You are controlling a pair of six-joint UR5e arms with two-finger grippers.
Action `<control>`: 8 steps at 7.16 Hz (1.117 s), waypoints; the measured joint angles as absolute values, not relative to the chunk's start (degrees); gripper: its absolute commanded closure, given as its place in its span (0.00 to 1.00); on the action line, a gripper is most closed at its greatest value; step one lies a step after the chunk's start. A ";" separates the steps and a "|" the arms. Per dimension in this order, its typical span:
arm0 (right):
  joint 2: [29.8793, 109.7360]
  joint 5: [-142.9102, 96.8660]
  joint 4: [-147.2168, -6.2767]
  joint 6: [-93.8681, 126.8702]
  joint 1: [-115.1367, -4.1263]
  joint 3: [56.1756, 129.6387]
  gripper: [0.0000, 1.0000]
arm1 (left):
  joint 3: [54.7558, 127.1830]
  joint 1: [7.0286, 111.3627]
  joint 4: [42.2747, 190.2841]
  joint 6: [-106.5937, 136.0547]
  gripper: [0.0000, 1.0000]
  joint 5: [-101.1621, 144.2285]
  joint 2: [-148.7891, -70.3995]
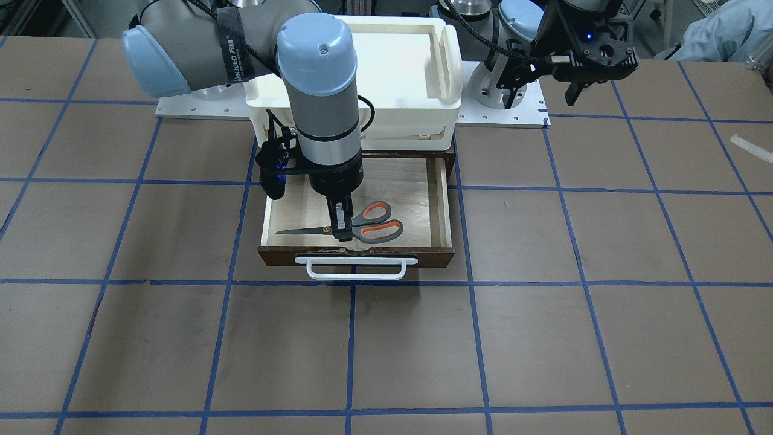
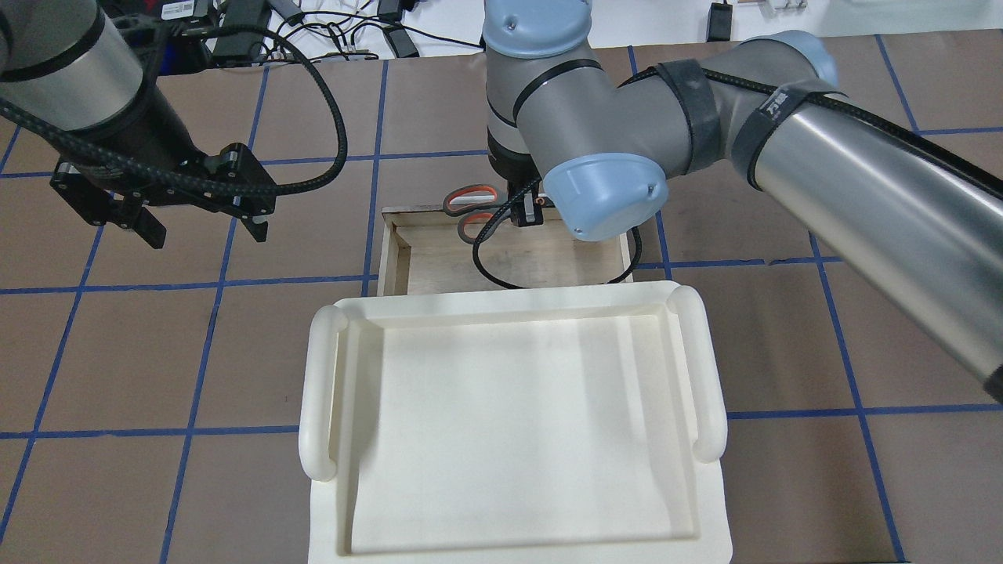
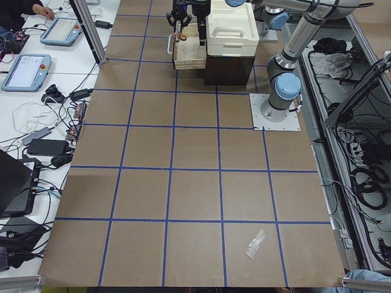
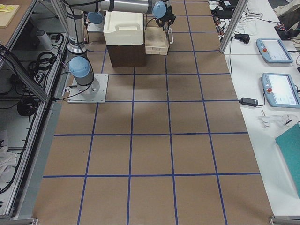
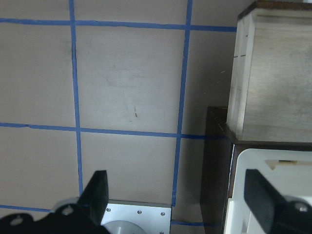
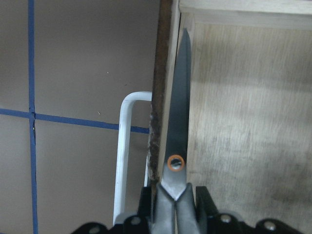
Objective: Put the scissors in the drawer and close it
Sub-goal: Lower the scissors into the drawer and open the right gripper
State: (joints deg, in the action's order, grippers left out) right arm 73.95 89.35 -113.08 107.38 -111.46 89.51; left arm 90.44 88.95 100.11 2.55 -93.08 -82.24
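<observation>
The scissors [image 1: 369,228], with grey-and-orange handles and dark blades, are held above the open wooden drawer [image 1: 416,193], along its dark front panel [image 1: 429,256]. My right gripper [image 1: 342,234] points straight down and is shut on the scissors near the pivot. In the right wrist view the fingers [image 6: 202,204] clamp the scissors [image 6: 178,102], whose blade runs beside the front panel and the white bar handle [image 6: 123,161]. The scissors do not touch the drawer floor. My left gripper [image 2: 204,229] is open and empty, hovering over the table well to the drawer's side.
A white plastic tray [image 2: 320,392] sits on top of the dark cabinet behind the drawer [image 2: 564,262]. The right arm's wrist and cable hang over the drawer. A small clear plastic scrap [image 1: 749,148] lies on the table far off on the left arm's side.
</observation>
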 measured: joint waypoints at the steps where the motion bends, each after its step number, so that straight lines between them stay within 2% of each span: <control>1: 74.57 89.71 -111.60 109.92 -111.81 89.63 1.00 | 90.44 88.94 100.11 2.55 0.00 -93.08 -82.24; 8: 75.16 87.83 -110.25 111.49 -113.06 93.41 1.00 | 90.44 88.95 100.11 2.62 0.00 -93.10 -82.25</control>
State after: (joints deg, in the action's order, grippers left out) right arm 75.16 87.83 -110.25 111.49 -113.06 93.41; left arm 90.44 88.95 100.11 2.62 -93.10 -82.25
